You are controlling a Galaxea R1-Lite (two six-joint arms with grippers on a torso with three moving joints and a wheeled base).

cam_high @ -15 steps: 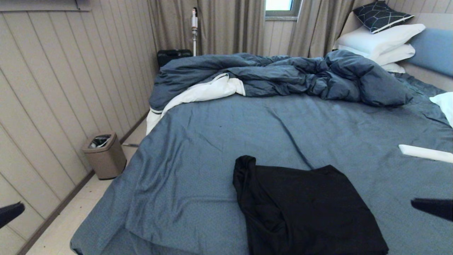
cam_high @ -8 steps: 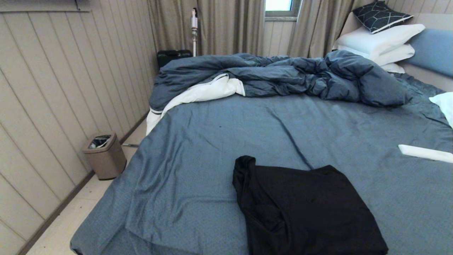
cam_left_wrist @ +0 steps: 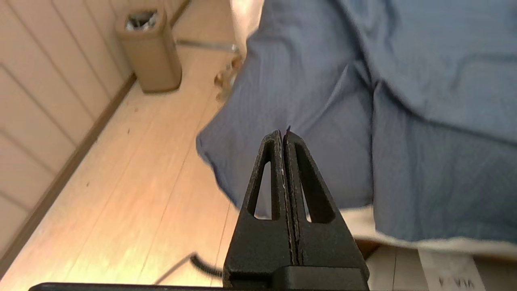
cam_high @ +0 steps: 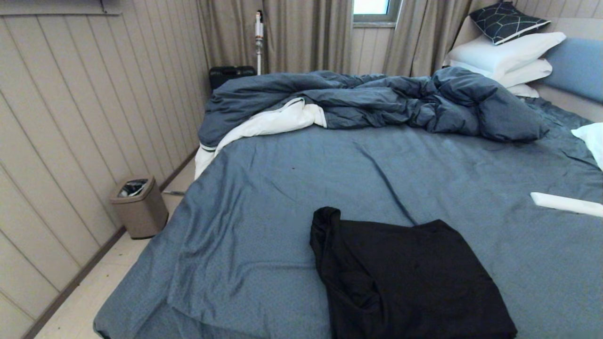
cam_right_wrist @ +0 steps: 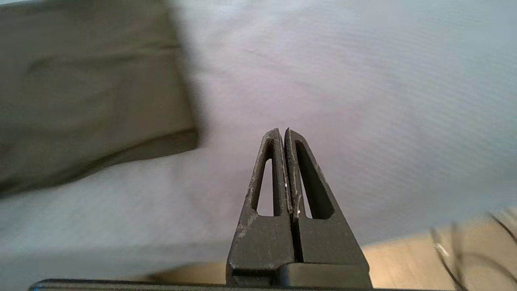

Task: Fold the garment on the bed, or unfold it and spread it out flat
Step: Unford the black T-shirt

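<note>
Looking down on the bed and finding the garment lying on the blue-grey sheet near the front edge, a little right of centre. Folded into a rough rectangle, plain black side up, with one bunched end poking out at the far left corner of the fold.

Resting apart from everything else on the sheet. Well clear of the crumpled dark blue duvet heaped across the far side, its white lining turning out at the left. Also apart from a flat white item lying by the right edge. Stacking up at the far right, white pillows with a dark patterned cushion on top, next to the blue headboard. Standing on the floor at the left, close to the panelled wall, a tan bin.

Sitting outside the head camera's view, both arms. Hanging beside the bed's corner with the wooden floor below, the left hand — clenched, fingers pressing together, grasping nothing. Hovering over bare sheet near the bed's edge, the right hand — likewise clenched on nothing, with a blurred edge of the garment showing off to one side in that wrist view.
</note>
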